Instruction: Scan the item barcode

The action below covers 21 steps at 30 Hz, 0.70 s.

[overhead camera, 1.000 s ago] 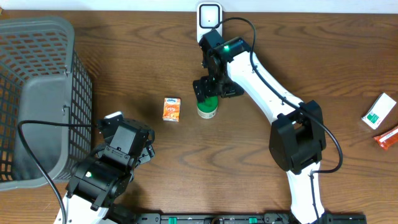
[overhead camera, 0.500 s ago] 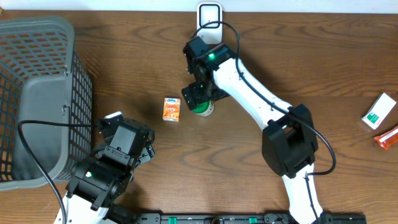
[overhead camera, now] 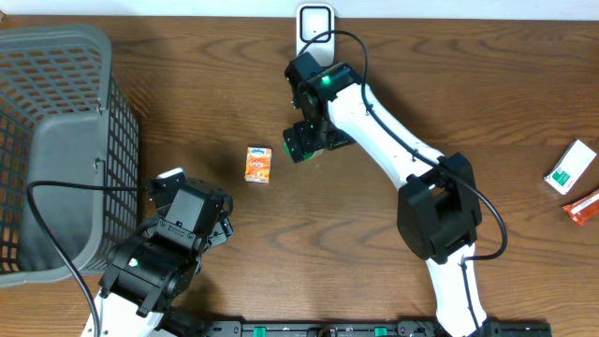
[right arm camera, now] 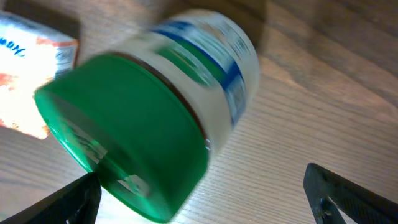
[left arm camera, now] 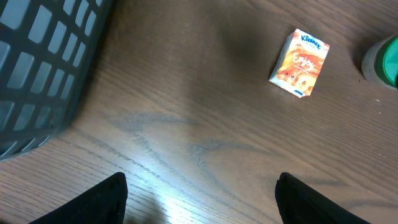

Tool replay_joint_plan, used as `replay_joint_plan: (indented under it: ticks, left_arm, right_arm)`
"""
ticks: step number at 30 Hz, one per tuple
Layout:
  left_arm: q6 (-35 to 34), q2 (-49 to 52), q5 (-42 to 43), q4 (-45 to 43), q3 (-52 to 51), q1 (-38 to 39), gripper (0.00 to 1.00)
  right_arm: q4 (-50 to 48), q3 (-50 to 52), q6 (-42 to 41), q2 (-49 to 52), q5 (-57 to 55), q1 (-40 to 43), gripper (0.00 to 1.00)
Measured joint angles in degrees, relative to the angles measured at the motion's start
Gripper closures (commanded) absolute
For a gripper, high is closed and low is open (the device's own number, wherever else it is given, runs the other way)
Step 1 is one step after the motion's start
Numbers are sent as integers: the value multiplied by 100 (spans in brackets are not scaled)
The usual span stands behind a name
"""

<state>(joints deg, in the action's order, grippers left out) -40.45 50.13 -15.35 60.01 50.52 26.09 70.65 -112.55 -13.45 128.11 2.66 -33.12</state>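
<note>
A jar with a green lid and a white and blue label [right arm camera: 155, 112] stands slanted and blurred in the right wrist view, partly between the fingers of my open right gripper [right arm camera: 211, 199], its lid close to the left finger [right arm camera: 74, 202]. From overhead the right gripper [overhead camera: 304, 142] covers most of the jar. The white scanner [overhead camera: 315, 23] stands at the far edge, behind that arm. My left gripper [left arm camera: 202, 202] is open over bare wood, with nothing between its fingers.
A small orange tissue pack [overhead camera: 259, 164] lies just left of the jar, also in the left wrist view [left arm camera: 300, 63]. A grey mesh basket [overhead camera: 56, 140] fills the left side. A white and green box [overhead camera: 571, 168] and a red packet [overhead camera: 582, 206] lie at the far right.
My right gripper moved a little left over the jar, then shifted slightly back to the right; the jar now shows less from overhead. The left arm has not moved.
</note>
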Motion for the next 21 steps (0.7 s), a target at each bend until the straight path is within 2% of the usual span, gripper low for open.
replay_joint_plan:
  ticks: [21]
  left_arm:
    - [0, 0, -2, 0, 0, 0, 23]
  right_arm:
    - [22, -505, -402, 7, 37, 44, 1]
